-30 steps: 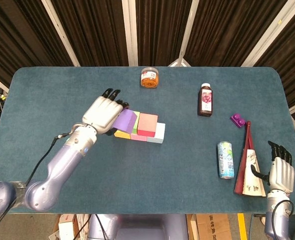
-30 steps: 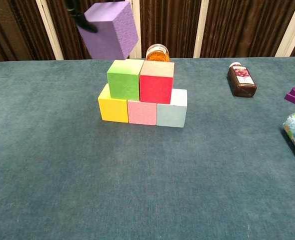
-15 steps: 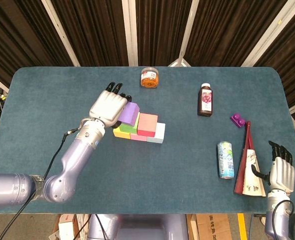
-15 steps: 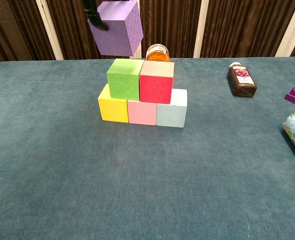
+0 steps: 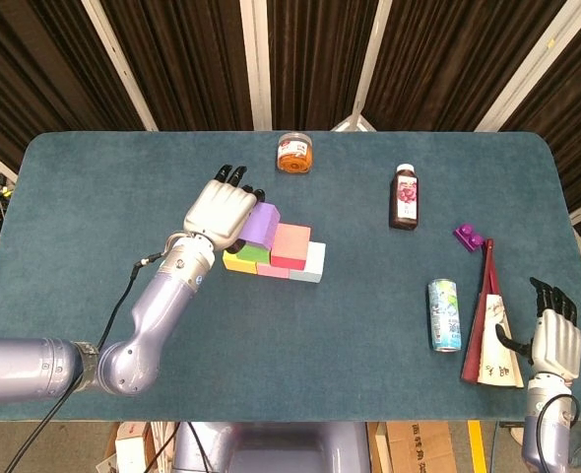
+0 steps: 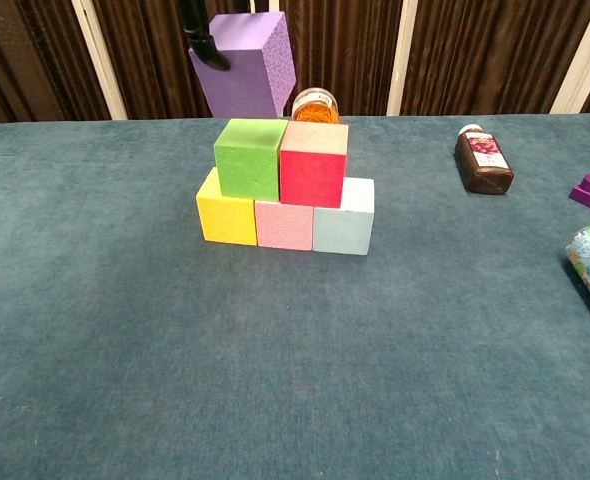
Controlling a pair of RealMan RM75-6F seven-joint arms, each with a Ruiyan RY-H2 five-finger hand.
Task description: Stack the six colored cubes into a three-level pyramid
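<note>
Left hand (image 5: 224, 210) gripping the purple cube (image 6: 243, 65), held in the air above the green cube (image 6: 249, 158) and not touching it, tilted a little, with a dark fingertip (image 6: 205, 50) pressed on its front left face in the chest view. Below, five cubes already stacked on the teal surface (image 6: 275, 380): bottom row of yellow cube (image 6: 226, 216), pink cube (image 6: 284, 224) and pale blue cube (image 6: 343, 226) side by side and touching; second row of green cube and red cube (image 6: 313, 165), also touching, sitting across the joints of the row beneath. Top of the pile bare of any cube so far. Behind the pile, near the far edge, an orange jar (image 5: 294, 153) lying on its side. To the robot's right, a dark juice bottle (image 5: 406, 197) lying on its side, well apart from the cubes; a purple toy brick (image 5: 469, 236) further right, just beside the tip of a folded red and cream fan (image 5: 489, 325) lying on the surface; a drink can (image 5: 443, 314) lying on its side just left of the fan. Right hand (image 5: 552, 340) at the near right edge of the surface, beside the wide end of the fan, holding nothing, fingers pointing up and slightly apart, thumb reaching toward the fan; contact with the fan cannot be told.
</note>
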